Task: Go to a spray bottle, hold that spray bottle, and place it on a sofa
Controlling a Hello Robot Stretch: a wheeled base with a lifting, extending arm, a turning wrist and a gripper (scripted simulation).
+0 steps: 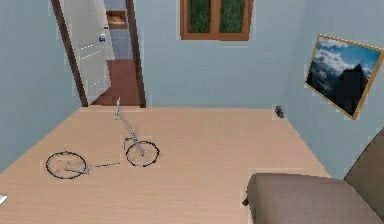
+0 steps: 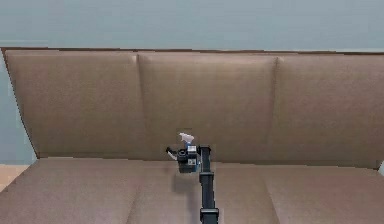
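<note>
Whitish object [image 2: 186, 137] close by the fingers [image 2: 172, 152]

The arm [image 2: 208, 192] is a long, thin bar. It is very dark, almost black, and it has flat sides like a square stick. Its top side looks a little lighter, more like dark grey. At the far end of the bar sit 2 small white squares [image 2: 200, 153]. Each square has black marks on it, like a tiny puzzle pattern. Next to the squares is the gripper [image 2: 170, 154]. Its body is a small, dark, chunky block. 2 thin fingers [image 2: 173, 151] stick out from it. They look dark too, though they are too tiny to be sure.
</note>
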